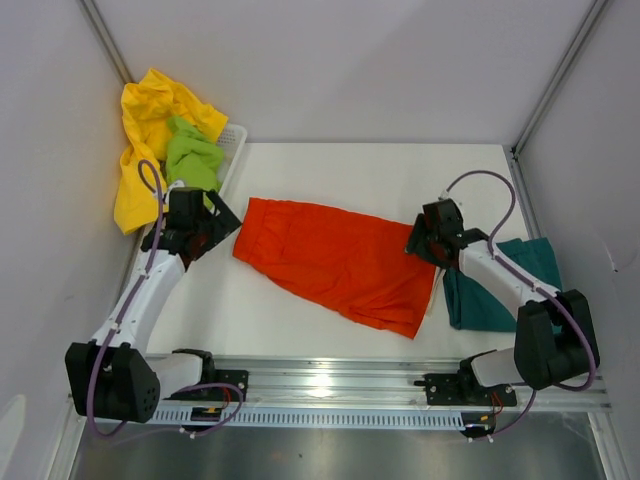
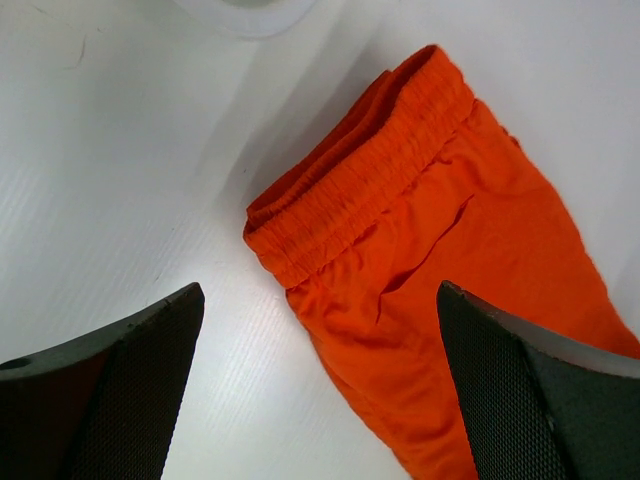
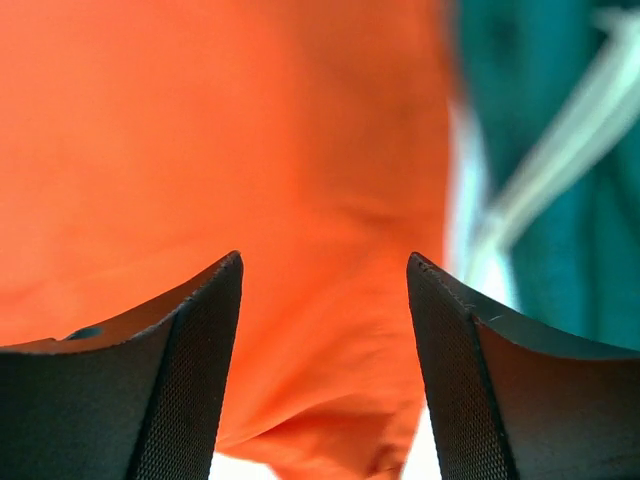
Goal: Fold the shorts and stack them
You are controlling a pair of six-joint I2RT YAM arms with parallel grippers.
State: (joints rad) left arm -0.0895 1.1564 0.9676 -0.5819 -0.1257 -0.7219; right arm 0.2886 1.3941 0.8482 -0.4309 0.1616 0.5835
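Lying diagonally across the surface [image 1: 400, 180], the orange-red shorts [image 1: 335, 262] run from waistband [image 2: 360, 170] at left to hems at right. The left claw [image 1: 222, 228] hangs spread beside the waistband. The right claw [image 1: 418, 245], parted and pinching nothing, hovers over the opposite end.

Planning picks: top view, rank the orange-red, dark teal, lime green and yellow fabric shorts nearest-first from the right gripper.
1. orange-red fabric shorts, beneath the right gripper.
2. dark teal fabric shorts, just right.
3. lime green shorts, far left.
4. yellow shorts, left corner.
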